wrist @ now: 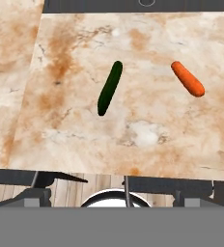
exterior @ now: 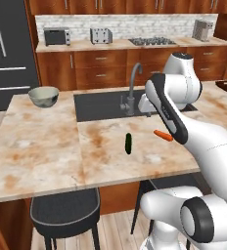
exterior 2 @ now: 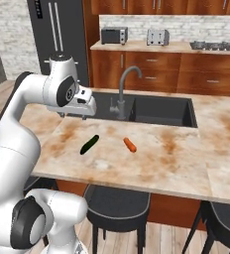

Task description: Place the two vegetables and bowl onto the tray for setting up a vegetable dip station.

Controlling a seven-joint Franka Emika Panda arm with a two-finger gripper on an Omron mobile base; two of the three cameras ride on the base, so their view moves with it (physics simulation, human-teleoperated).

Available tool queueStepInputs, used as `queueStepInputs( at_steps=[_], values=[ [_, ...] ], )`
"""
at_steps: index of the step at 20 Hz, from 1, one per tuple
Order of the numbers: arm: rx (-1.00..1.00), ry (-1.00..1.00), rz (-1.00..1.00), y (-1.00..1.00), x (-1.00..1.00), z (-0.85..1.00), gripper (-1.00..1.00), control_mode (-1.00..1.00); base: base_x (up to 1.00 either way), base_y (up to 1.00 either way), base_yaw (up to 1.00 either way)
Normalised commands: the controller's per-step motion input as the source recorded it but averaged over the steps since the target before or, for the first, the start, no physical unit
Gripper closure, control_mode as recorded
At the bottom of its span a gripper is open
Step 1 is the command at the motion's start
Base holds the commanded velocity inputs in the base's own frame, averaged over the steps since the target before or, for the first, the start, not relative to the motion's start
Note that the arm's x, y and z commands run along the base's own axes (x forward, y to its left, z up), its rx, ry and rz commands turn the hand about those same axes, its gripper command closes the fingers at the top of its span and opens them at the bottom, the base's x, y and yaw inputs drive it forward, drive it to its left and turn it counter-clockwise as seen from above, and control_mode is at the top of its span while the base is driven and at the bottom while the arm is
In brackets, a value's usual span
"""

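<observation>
While one bowl (exterior: 43,96) waits, one carrot (wrist: 187,78), one cucumber (wrist: 109,87).

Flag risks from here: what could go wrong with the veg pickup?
1. The carrot and the dark green vegetable are round and lie loose on the marble counter; either could roll when nudged.
2. The bowl sits far off at the counter's left end, likely a long reach.

Marbled worktop (exterior: 47,146) carried a dark green vegetable (exterior: 128,143) and, just right of it, an orange carrot (exterior: 163,135), both lying below the jaws. Pale bowl (exterior: 43,96) stood well left of the jaws. Black sink (exterior: 98,105) with grey faucet (exterior: 132,88) sat beside them.
</observation>
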Motion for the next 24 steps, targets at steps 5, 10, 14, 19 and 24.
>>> queueStepInputs(
  at_steps=[5,10,14,19,24],
  values=[
    [0.00,0.00,0.00,0.00,0.00,0.00,-1.00,1.00,0.41,0.03,0.00],
    [0.00,0.00,0.00,0.00,0.00,0.00,-1.00,1.00,0.38,0.02,0.00],
    [0.00,0.00,0.00,0.00,0.00,0.00,-1.00,1.00,0.47,0.02,0.00],
    [0.00,0.00,0.00,0.00,0.00,0.00,-1.00,1.00,0.22,0.03,-0.01],
    [0.00,0.00,0.00,0.00,0.00,0.00,-1.00,1.00,0.00,0.00,0.00]
  ],
)
